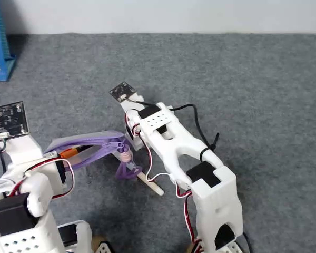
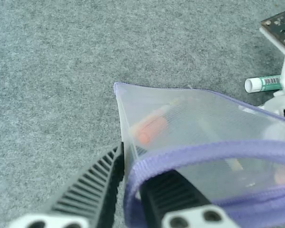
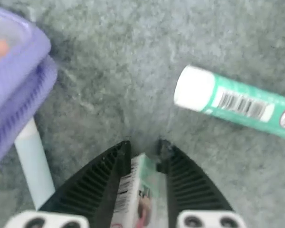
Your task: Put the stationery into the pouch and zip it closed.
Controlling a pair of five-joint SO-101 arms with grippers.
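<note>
Pouch [image 2: 204, 128], orange pen [image 2: 149, 130] inside, clamped at rim in left tool [image 2: 130, 164]; right tool [image 3: 145, 145] part open around glue stick [image 3: 137, 190]; second stick [image 3: 237, 102] lies on tabletop [image 3: 133, 57].

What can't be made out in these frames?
Right wrist view: the labelled item between the right gripper's jaws is blurred and cut by the frame edge; its kind is unclear.
High view: the right arm hides the jaws beneath it.
Left wrist view: the pouch wall blurs its contents; just an orange item reads.
Right wrist view: the glue stick runs off the edge.
</note>
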